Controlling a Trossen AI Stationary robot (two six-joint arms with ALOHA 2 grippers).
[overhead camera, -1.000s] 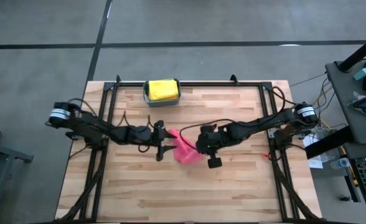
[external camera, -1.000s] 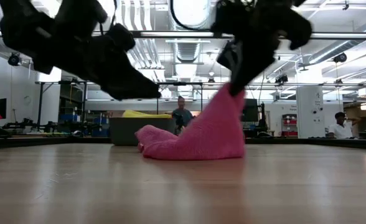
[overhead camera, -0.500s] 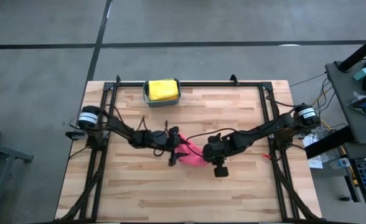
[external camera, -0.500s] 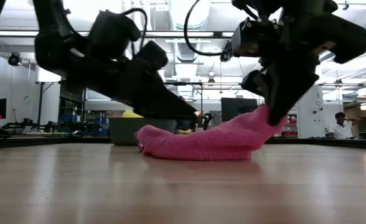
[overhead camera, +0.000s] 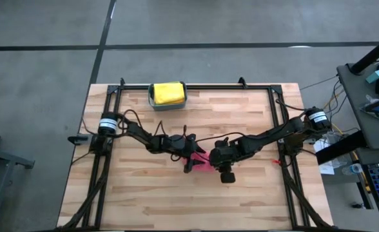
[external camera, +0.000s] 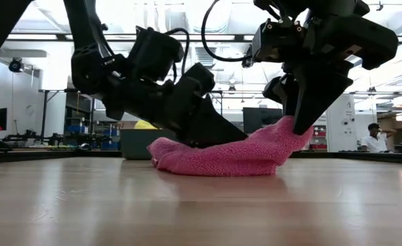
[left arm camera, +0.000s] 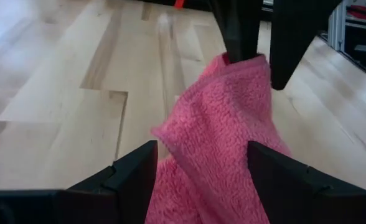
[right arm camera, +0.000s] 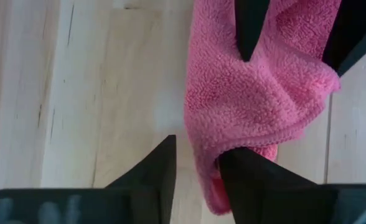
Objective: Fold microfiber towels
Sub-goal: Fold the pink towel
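A pink towel [overhead camera: 203, 161] lies bunched at the table's middle, its underside on the wood and one end raised [external camera: 283, 133]. My right gripper [external camera: 295, 126] is opening around that raised end. My left gripper [left arm camera: 198, 155] is open and low. Its fingers stand on either side of the towel's other part [left arm camera: 214, 155], coming from the table's left. A yellow towel [overhead camera: 167, 93] lies in the bin [overhead camera: 152, 98] at the far edge. No other towels show. My left gripper: one finger [right arm camera: 246, 37] is on each side of the towel; I cannot tell whether they touch it. My right gripper has the towel's raised end [right arm camera: 209, 163] between its two fingers, from above and slanting down. That end hangs a little above the table and the rest lies bunched on the wood.
The bin stands at the far edge, left of the middle. Bare wood lies around the towel on all sides. The arms' black frames run along the table's left and right sides. People and workbenches show in the room beyond the table.
My left gripper has gone toward the table's right and down to the towel, and its open fingers now straddle it. My right gripper has gone down and a little toward the near edge. The towel's raised end has sunk from steeply raised to low.
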